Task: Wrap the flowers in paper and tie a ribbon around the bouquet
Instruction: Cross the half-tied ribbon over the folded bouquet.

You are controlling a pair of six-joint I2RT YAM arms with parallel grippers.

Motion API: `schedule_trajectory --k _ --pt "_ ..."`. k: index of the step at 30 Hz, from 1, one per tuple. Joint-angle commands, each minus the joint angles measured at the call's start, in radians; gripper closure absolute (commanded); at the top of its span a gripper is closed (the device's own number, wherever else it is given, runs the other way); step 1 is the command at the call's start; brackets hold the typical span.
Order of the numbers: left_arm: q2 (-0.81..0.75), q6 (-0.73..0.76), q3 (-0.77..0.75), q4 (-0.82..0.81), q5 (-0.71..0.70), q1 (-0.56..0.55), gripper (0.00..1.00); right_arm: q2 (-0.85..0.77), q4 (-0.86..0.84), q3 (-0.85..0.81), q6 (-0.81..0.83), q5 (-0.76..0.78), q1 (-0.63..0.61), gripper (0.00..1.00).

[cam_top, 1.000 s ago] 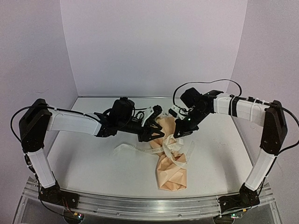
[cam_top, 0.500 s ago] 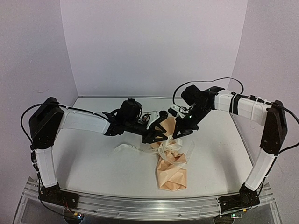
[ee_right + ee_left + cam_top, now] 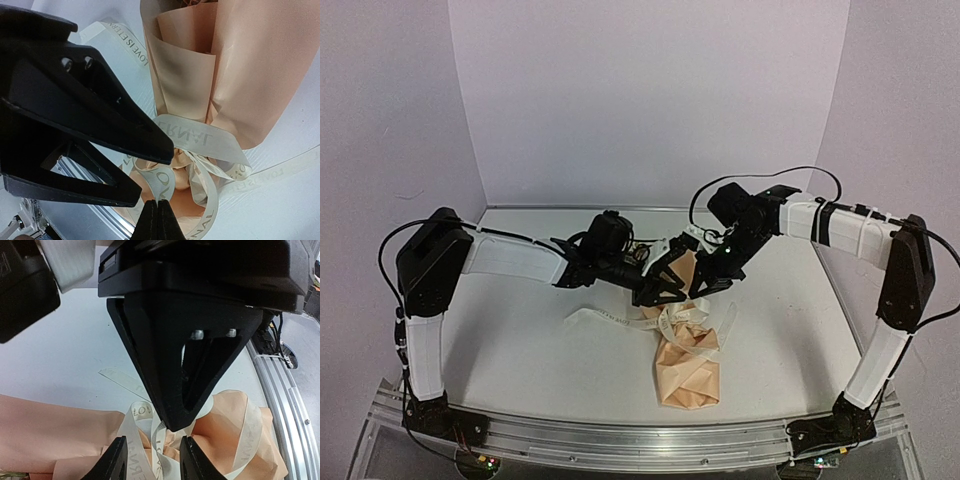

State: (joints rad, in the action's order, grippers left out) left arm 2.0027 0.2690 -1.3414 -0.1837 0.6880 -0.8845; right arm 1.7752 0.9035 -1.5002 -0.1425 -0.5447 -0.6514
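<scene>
The bouquet [image 3: 688,365] lies mid-table, a tan paper [image 3: 250,65] cone with a wide end toward the arms' bases. The flowers are hidden inside the paper and under the grippers. The cream ribbon [image 3: 610,318] is looped and knotted round the cone's middle [image 3: 210,142], with tails trailing left and right on the table. My right gripper [image 3: 157,220] is shut on a ribbon loop just above the knot; its black tip [image 3: 175,425] points down at the knot. My left gripper [image 3: 152,465] faces it, open, with ribbon strands [image 3: 135,450] lying between its fingers.
The two grippers [image 3: 665,290] [image 3: 703,288] nearly touch tip to tip over the cone. The aluminium rail [image 3: 650,435] runs along the near edge. Purple walls close the table at the back and sides.
My left arm has reached further right, bringing its gripper close up against the right one over the ribbon knot. The right arm has shifted only slightly and stays shut on the ribbon.
</scene>
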Motion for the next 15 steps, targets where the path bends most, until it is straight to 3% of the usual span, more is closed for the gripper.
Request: schedule_trajectory --k 1,12,15 --pt "0.013 -0.019 -0.054 0.003 0.042 -0.005 0.65 -0.037 0.005 -0.024 0.009 0.0 0.0 1.0" --pt "0.036 -0.085 -0.077 0.017 0.037 -0.01 0.98 -0.077 -0.077 0.043 0.002 0.061 -0.001 1.0" --pt "0.028 -0.127 -0.056 -0.021 0.024 -0.01 1.0 -0.115 -0.138 0.107 -0.003 0.094 -0.001 0.89"
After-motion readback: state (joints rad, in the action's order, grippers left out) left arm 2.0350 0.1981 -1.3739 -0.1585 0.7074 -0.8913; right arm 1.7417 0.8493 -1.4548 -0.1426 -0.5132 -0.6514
